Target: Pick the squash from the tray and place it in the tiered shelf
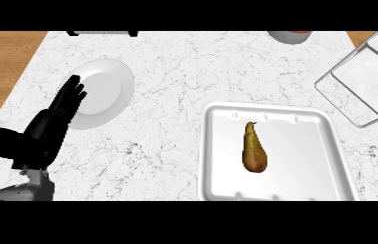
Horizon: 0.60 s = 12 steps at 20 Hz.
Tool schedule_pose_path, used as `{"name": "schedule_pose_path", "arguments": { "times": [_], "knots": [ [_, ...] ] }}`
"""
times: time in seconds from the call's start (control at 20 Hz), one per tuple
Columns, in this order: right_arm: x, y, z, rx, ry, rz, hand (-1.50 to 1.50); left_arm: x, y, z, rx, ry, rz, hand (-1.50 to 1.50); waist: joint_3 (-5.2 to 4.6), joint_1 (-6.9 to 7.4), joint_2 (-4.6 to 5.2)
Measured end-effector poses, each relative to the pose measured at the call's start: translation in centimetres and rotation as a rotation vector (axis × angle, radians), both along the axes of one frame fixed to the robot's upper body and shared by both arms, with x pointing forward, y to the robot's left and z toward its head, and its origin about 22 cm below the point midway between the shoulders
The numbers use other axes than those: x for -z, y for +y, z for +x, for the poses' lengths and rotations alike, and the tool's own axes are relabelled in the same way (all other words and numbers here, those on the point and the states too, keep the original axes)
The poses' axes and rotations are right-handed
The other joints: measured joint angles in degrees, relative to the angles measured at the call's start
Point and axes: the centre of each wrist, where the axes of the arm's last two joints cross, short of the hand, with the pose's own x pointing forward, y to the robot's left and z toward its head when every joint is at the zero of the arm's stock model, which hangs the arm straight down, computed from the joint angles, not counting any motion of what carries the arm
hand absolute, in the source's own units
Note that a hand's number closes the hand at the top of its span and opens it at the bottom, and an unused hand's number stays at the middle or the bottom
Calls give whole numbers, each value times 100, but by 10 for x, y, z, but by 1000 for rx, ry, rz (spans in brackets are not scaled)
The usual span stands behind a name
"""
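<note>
The long, pear-shaped, brown-green squash (253, 149) lies in the middle of the white rectangular tray (221, 153), its long axis running toward and away from the robot, narrow stem end pointing away. The wire tiered shelf (353, 85) stands just beyond the tray's far right corner. Only the black left hand (65, 104) shows, well to the squash's left, fingers straight and released, holding nothing, overlapping the round white plate (107, 88). The right hand is out of view.
</note>
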Motion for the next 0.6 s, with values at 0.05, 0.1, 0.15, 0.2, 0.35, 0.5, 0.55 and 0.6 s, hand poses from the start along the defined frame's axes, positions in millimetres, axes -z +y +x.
{"name": "schedule_pose_path", "arguments": {
  "times": [0.05, 0.1, 0.15, 0.2, 0.35, 0.5, 0.55, 0.6],
  "knots": [
    [-4, 0, 7, -15, 11, 48, 150, 0, -1, 0, 3, 2, 1, 0, 0, 9, 2],
    [-7, 3, 13, -33, 25, 88, 150, 2, -1, -2, 1, 5, -1, 0, 0, 12, 0],
    [-12, 9, 18, -47, 36, 124, 150, 4, -1, -3, 0, 6, -5, 0, 0, 4, -1],
    [-18, 12, 23, -59, 44, 156, 150, 2, -3, -1, 0, 7, -4, 0, 1, -6, 0],
    [-82, 13, 2, 74, -70, -179, 150, 1, -1, -1, -8, -1, 1, 0, -18, -44, 29],
    [-114, 23, -8, 197, -165, -428, 150, -1, -8, 2, 12, -13, -5, 0, -2, 59, 86],
    [-118, 27, -8, 230, -190, -495, 150, -3, -10, 3, 20, -16, -5, 0, 3, 102, 103],
    [-118, 29, -6, 258, -216, -546, 150, -5, -12, 5, 24, -19, -4, 0, 8, 131, 109]
  ]
}}
